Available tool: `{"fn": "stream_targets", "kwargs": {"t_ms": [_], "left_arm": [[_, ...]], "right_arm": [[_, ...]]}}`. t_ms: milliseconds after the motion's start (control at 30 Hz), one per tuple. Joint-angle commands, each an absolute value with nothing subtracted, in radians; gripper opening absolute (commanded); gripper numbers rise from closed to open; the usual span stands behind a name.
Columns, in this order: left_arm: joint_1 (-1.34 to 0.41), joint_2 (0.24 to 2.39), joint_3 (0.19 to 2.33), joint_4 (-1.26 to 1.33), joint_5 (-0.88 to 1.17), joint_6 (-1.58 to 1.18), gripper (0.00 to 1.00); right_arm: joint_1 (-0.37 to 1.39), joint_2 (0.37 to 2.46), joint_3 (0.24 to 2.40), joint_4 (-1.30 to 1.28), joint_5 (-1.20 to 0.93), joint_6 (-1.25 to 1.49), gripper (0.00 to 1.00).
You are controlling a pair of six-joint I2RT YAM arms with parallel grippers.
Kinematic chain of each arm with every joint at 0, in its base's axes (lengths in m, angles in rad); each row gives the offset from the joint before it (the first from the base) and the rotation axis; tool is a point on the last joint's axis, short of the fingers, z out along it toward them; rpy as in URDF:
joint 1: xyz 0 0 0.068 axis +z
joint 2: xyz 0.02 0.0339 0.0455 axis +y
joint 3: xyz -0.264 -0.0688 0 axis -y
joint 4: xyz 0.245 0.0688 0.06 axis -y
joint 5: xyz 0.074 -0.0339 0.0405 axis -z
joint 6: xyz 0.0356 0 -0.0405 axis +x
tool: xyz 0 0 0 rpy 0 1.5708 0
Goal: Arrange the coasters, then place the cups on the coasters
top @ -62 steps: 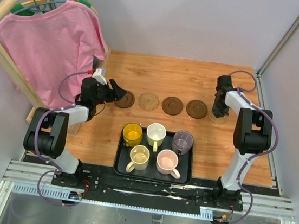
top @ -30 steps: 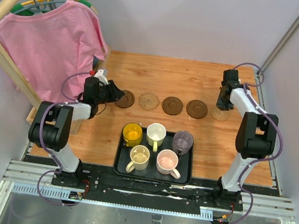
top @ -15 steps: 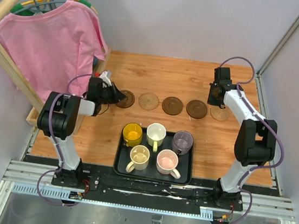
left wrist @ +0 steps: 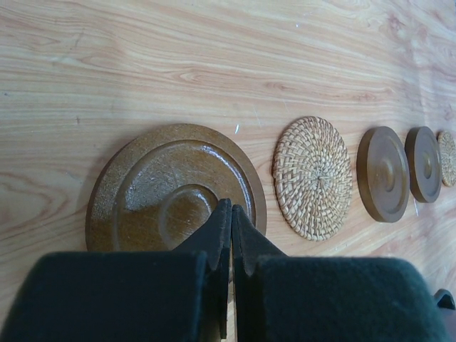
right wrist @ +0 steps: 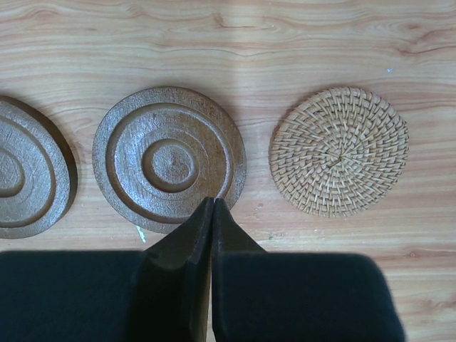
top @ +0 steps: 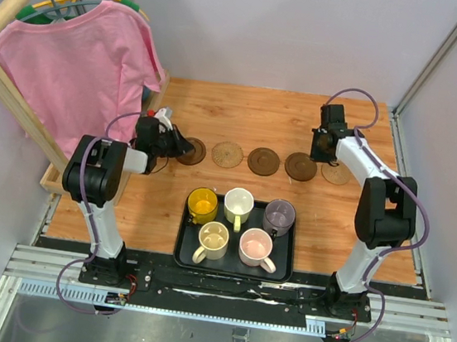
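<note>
Five coasters lie in a row across the table: dark brown (top: 190, 151), woven tan (top: 227, 153), dark brown (top: 264, 161), dark brown (top: 301, 166) and woven tan (top: 336, 173). My left gripper (top: 184, 145) is shut and empty, its tips (left wrist: 231, 206) over the near rim of the leftmost dark coaster (left wrist: 174, 187), beside the woven one (left wrist: 313, 177). My right gripper (top: 322, 149) is also shut and empty, tips (right wrist: 214, 201) at the edge of a dark coaster (right wrist: 169, 158), left of the woven one (right wrist: 339, 151). The cups stand in the black tray (top: 288, 266): yellow (top: 203, 205), white (top: 239, 202), grey-purple (top: 279, 216), cream (top: 212, 239), pink (top: 256, 246).
A pink shirt (top: 74, 69) hangs on a wooden rack (top: 2, 81) at the table's left edge, close behind my left arm. Grey walls close the back and right sides, with a metal post (top: 434, 59) at the far right corner.
My right gripper has left the rightmost woven coaster and moved left and back, toward the neighbouring dark one. My left gripper's jaws have shut at the leftmost dark coaster, and its arm has moved forward and down.
</note>
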State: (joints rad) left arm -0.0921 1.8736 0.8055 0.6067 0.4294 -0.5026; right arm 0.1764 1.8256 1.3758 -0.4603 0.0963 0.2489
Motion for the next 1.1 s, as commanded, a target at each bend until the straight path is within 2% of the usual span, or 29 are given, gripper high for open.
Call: {"fn": "stream_targets", "kwargs": {"t_ms": [0,567,1067], "left_arm": [[-0.089,1.89,0.842,0.616,0.423,-0.502,0.01],[-0.09,1.886,0.89,0.576,0.394,-0.489,0.0],[-0.09,1.8,0.773,0.532,0.357,-0.453,0.01]], "right_arm": [[0.206,1.845,1.362,-0.448,0.084,0.228,0.01],[0.211,1.843,1.347,-0.449,0.091,0.225,0.01],[0.222,1.784,1.3,-0.445,0.109,0.239,0.01]]}}
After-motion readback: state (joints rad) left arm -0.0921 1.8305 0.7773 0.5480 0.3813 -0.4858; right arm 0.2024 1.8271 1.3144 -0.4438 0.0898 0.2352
